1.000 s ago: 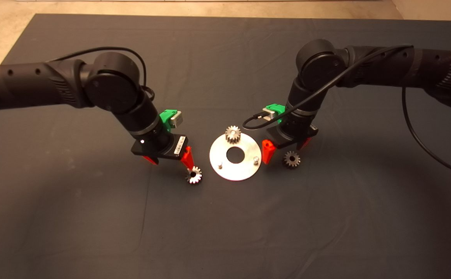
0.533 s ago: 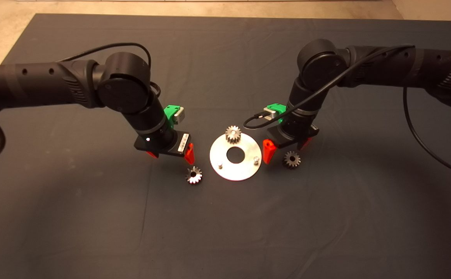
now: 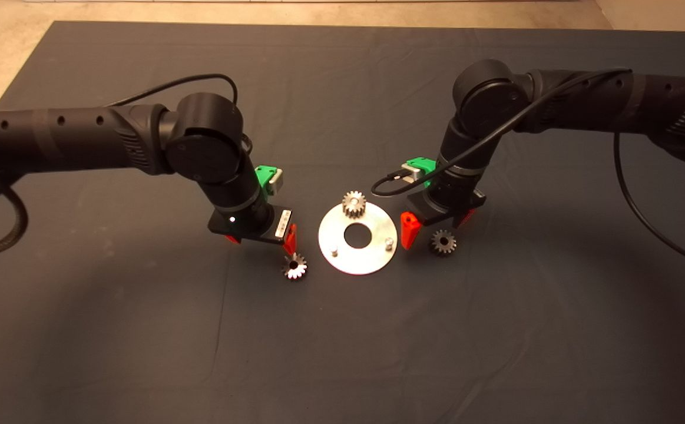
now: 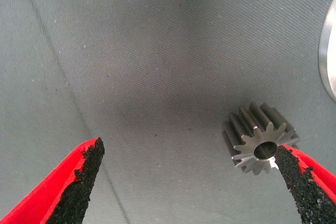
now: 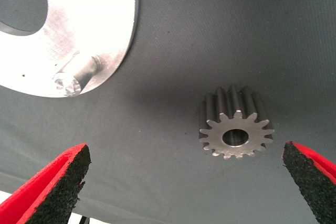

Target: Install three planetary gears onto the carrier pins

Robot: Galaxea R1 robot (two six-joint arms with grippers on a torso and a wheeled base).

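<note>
Carrier disc point(image 3: 371, 253) lies flat on the dark mat point(image 3: 342, 353) and serves as the reference for all positions. One planetary gear point(image 3: 354, 204) is seated on the disc at its far rim, on the side away from the camera. Two carrier pins remain bare: one pin point(image 3: 334, 252) on the disc's near-left portion and one pin point(image 3: 388, 242) on its near-right portion; the latter also appears in the right wrist view point(image 5: 73, 80), standing on the shiny plate. A second gear point(image 3: 294, 266) lies flat on the mat just left of the disc, clear of its rim. A third gear point(image 3: 443, 242) lies flat on the mat just right of the disc, also clear of its rim. The left gripper point(image 3: 260, 238) is positioned left of the disc, not yet centred over the loose gear there; its fingers are spread wide, and in the left wrist view one pad point(image 4: 296, 182) overlaps the edge of that gear point(image 4: 260, 137), contact not determinable. Nothing is gripped. The right gripper point(image 3: 436, 227) is positioned right of the disc, fingers spread wide to either side of its gear point(image 5: 236, 129), gripping nothing.
</note>
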